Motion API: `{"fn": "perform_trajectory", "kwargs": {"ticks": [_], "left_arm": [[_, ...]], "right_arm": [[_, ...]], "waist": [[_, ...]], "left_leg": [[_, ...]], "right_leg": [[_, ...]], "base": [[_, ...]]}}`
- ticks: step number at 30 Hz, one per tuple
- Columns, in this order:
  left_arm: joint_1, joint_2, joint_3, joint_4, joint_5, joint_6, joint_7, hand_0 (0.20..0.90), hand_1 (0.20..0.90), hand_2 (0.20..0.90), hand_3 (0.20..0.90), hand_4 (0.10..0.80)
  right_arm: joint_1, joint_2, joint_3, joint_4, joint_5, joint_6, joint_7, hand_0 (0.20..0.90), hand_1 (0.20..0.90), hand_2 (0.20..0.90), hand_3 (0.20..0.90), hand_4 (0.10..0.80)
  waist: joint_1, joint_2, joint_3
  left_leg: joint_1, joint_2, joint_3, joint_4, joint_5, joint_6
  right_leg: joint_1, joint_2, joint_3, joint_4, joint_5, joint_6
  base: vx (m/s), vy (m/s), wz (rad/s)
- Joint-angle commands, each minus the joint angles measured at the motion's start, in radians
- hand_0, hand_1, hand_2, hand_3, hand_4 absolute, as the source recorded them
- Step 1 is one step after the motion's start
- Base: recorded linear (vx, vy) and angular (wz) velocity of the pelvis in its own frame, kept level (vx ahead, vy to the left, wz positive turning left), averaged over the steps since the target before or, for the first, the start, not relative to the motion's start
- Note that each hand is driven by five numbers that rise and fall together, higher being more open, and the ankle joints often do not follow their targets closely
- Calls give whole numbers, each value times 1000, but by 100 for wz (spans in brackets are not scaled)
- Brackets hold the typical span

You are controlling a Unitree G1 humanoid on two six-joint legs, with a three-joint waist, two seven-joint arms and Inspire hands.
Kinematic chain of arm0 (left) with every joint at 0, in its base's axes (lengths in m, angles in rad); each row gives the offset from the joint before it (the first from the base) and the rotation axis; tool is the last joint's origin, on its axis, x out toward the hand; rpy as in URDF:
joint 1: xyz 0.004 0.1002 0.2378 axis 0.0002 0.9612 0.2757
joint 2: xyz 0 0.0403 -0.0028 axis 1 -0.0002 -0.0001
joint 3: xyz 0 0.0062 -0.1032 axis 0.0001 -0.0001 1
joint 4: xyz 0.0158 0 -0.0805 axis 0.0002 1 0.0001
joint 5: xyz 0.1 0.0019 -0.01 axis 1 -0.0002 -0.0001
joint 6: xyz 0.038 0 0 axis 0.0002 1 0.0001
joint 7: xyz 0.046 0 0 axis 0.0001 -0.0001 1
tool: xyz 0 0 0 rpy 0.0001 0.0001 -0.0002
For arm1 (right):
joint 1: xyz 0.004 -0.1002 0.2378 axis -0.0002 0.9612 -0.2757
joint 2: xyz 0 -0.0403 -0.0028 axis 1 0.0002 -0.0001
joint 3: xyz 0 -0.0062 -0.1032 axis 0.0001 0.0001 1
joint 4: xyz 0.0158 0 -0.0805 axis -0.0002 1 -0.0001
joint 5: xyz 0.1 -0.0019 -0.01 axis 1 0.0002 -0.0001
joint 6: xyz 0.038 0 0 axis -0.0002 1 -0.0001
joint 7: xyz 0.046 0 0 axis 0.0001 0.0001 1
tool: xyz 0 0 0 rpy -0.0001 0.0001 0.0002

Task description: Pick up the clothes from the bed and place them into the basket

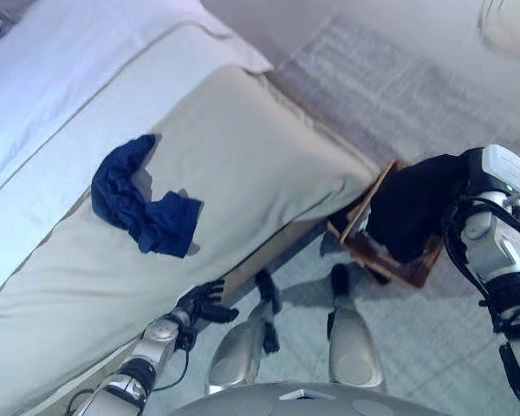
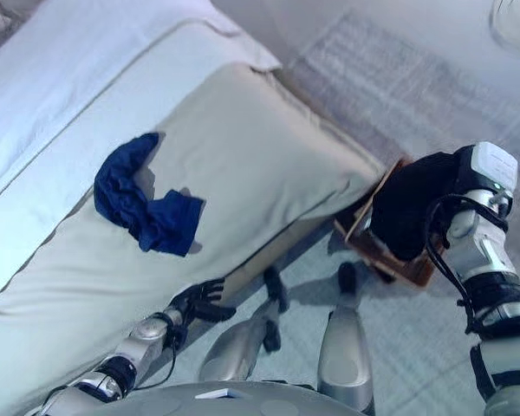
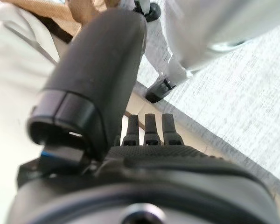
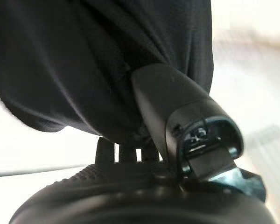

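Left robot hand point(image 1: 206, 303) sits at the bed point(image 1: 243, 147) edge, fingers loosely spread, holding nothing. Up-bed from it lies one blue garment point(image 1: 143, 208), well apart. Across now: right robot hand point(image 4: 130, 154) clamps one black garment point(image 1: 416, 208), hanging over the tilted wooden basket point(image 1: 364, 217); contents can't be told.
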Motion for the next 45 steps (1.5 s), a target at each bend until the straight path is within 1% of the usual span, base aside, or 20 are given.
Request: {"fn": "perform_trajectory", "kwargs": {"ticks": [1, 3, 6, 8, 10, 15, 16, 18, 21, 22, 24, 29, 30, 31, 32, 36, 37, 40, 41, 45], "left_arm": [[-51, 67, -40, -36, -48, -53, -8, 900, 900, 900, 900, 800], [-64, 76, -48, -52, -55, -53, -21, 900, 900, 900, 900, 800], [-56, 69, -58, -65, -67, -65, -14, 900, 900, 900, 900, 800], [-50, 68, -59, -76, -73, -56, -9, 900, 900, 900, 900, 800], [-39, 75, -50, -79, -85, -42, -8, 900, 900, 900, 900, 800], [17, 106, 4, -63, -77, -5, -10, 900, 900, 900, 900, 800], [22, 108, 10, -61, -76, -3, -10, 900, 900, 900, 900, 800], [45, 108, 43, -41, -70, 5, -6, 900, 900, 900, 900, 800], [67, 87, 84, -20, -69, 11, -2, 900, 900, 900, 900, 800], [72, 80, 94, -19, -63, 11, -2, 900, 900, 900, 900, 800], [87, 64, 110, -19, -39, 18, -6, 900, 900, 900, 900, 800], [98, 46, 102, 16, -3, 9, -23, 900, 900, 900, 900, 800], [107, 45, 94, 33, -2, 7, -29, 900, 900, 900, 900, 800], [106, 45, 94, 33, -2, 7, -29, 900, 900, 900, 900, 800], [116, 47, 80, 59, -19, -1, -32, 900, 900, 900, 900, 800], [103, 74, 57, 51, -61, -7, -32, 900, 900, 900, 900, 800], [90, 84, 53, 45, -76, -6, -25, 900, 900, 900, 900, 800], [65, 102, 55, 33, -96, -6, -18, 900, 900, 900, 900, 800], [55, 112, 67, 23, -123, -4, -12, 900, 900, 900, 900, 800], [40, 124, 83, 12, -164, -25, -28, 900, 900, 900, 900, 800]], "right_arm": [[-164, -50, 77, 82, -65, 98, 74, 900, 900, 900, 900, 800], [-205, -43, 113, 148, -30, 119, 63, 900, 900, 900, 900, 800], [-244, -31, 109, 216, 1, 122, 17, 900, 900, 900, 900, 800], [-244, -31, 96, 235, 9, 120, -2, 900, 900, 900, 900, 800], [-221, -48, 70, 235, 28, 115, -14, 900, 900, 900, 900, 800], [-117, -103, -30, 53, 48, 78, -50, 900, 900, 900, 900, 800], [-110, -106, -42, 26, 48, 72, -55, 900, 900, 900, 900, 800], [-67, -107, -117, -184, -10, 34, -64, 900, 900, 900, 900, 800], [-39, -85, -167, -415, -112, -25, -50, 900, 900, 900, 900, 800], [-38, -81, -169, -469, -129, -22, -34, 900, 900, 900, 900, 800], [-49, -70, -155, -556, -114, -98, -16, 900, 900, 900, 900, 800], [-115, -23, -54, -613, 42, -150, 124, 900, 900, 900, 900, 800], [-157, 17, 3, -585, 119, -150, 183, 900, 900, 900, 900, 800], [-158, 17, 4, -584, 120, -150, 183, 900, 900, 900, 900, 800], [-210, 95, 81, -515, 122, -147, 235, 900, 900, 900, 900, 800], [-341, 220, 207, -363, 65, -142, 211, 900, 900, 900, 900, 800], [-380, 252, 235, -324, 48, -134, 196, 900, 900, 900, 900, 800], [-444, 294, 269, -270, 35, -113, 142, 900, 900, 900, 900, 800], [-482, 315, 279, -230, 18, -108, 91, 900, 900, 900, 900, 800], [-593, 353, 289, -98, -52, -104, -50, 900, 900, 900, 900, 800]], "waist": [[25, -65, 12], [33, -54, 28], [38, -40, 44], [41, -39, 46], [44, -52, 48], [52, -131, 26], [53, -138, 23], [57, -176, 2], [66, -206, -26], [72, -211, -33], [96, -226, -52], [169, -248, -79], [209, -257, -83], [208, -257, -82], [256, -264, -79], [330, -274, -46], [358, -277, -30], [399, -281, 7], [429, -284, 29], [492, -276, 77]], "left_leg": [[-38, -33, -95, 194, -172, 2], [-60, -35, -98, 210, -170, 2], [-69, -36, -98, 208, -164, 0], [-68, -36, -97, 198, -159, 0], [-63, -33, -98, 194, -159, 0], [-21, -25, -103, 192, -179, -1], [-15, -25, -103, 189, -180, 0], [11, -24, -101, 170, -185, 0], [43, -26, -90, 154, -191, 2], [49, -27, -89, 150, -192, 3], [67, -32, -101, 138, -192, 6], [83, -50, -160, 134, -195, 13], [85, -56, -181, 149, -200, 16], [85, -56, -182, 149, -200, 16], [85, -62, -204, 166, -205, 20], [54, -68, -220, 183, -208, 37], [48, -63, -233, 187, -229, 35], [1, -69, -251, 205, -226, 41], [-34, -78, -270, 225, -226, 44], [-135, -98, -319, 255, -209, 44]], "right_leg": [[-8, 9, -64, 95, -119, -62], [-25, 7, -68, 101, -117, -68], [-38, 13, -64, 101, -114, -73], [-38, 17, -63, 94, -111, -72], [-27, 22, -65, 80, -103, -72], [44, 37, -69, 19, -75, -61], [51, 38, -69, 12, -72, -59], [85, 43, -72, -23, -58, -46], [125, 40, -87, -51, -52, -33], [135, 39, -94, -55, -53, -30], [160, 33, -116, -58, -58, -26], [206, 8, -176, -55, -72, -21], [224, -9, -215, -53, -72, -18], [224, -9, -215, -53, -72, -18], [244, -27, -253, -46, -70, -13], [250, -47, -314, -40, -60, 1], [250, -45, -316, -26, -76, 8], [235, -53, -348, -4, -71, 9], [229, -55, -364, 4, -70, 8], [181, -57, -402, 32, -72, 12]], "base": [[-92, -49, 1], [-67, -3, 9], [-24, 47, 11], [-4, 78, 4], [22, 65, 6], [87, 6, 17], [110, 21, 17], [130, 52, 18], [127, 115, 10], [127, 118, 16], [116, 100, 32], [108, 114, 36], [108, 133, 37], [203, 258, 37], [153, 208, 21], [52, 160, 18], [-13, 65, 22], [-15, 32, 28], [-3, 30, 41], [-42, 70, 45]]}}
